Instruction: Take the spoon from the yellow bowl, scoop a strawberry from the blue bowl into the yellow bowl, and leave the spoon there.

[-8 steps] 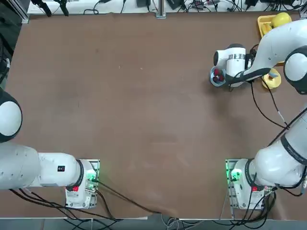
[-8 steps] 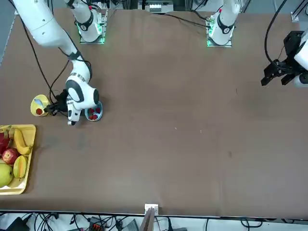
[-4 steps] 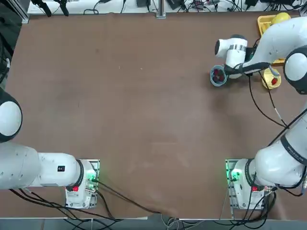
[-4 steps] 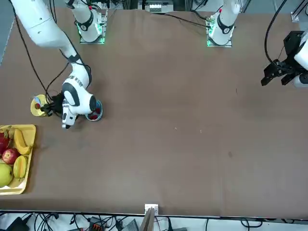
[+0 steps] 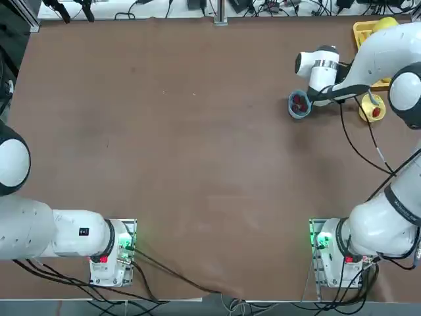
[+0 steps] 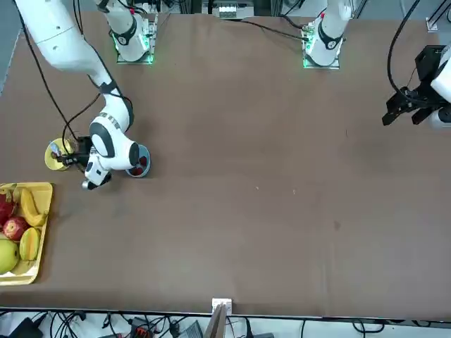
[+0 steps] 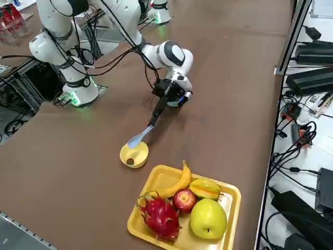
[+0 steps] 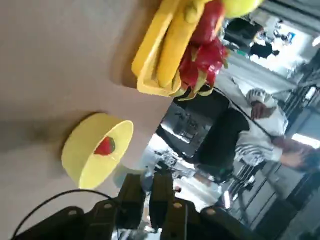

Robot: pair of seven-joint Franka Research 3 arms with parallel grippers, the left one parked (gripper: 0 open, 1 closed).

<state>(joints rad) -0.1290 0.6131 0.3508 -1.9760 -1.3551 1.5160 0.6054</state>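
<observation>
On the far right part of the brown tabletop (image 5: 197, 164), seen from the robot's side, the right gripper (image 7: 155, 117) is low and tilted beside the yellow bowl (image 8: 79, 145). Its jaws are pressed together on the handle of the spoon (image 7: 139, 138), pinching it. The pale blue-white spoon slants down from the jaws, its broad end at the edge of the yellow bowl, over the opening as the right side view shows it; whether it touches the rim I cannot tell. One red strawberry (image 8: 105, 146) lies inside the yellow bowl. To the left of that bowl, and apart from it, stands the blue bowl (image 5: 291, 105), with several red strawberries (image 5: 299, 104) in it; the working right arm (image 5: 388, 52) reaches across just beside it. Farther from the robot than the yellow bowl is the rectangular yellow tray (image 7: 237, 208), holding a banana (image 7: 177, 187), a red apple (image 7: 184, 200), a cut yellow-green fruit (image 7: 205, 188), a round green fruit (image 7: 208, 219) and a pink dragon fruit (image 7: 161, 217). A person in striped sleeves (image 8: 250, 147) shows in the room past the table.
</observation>
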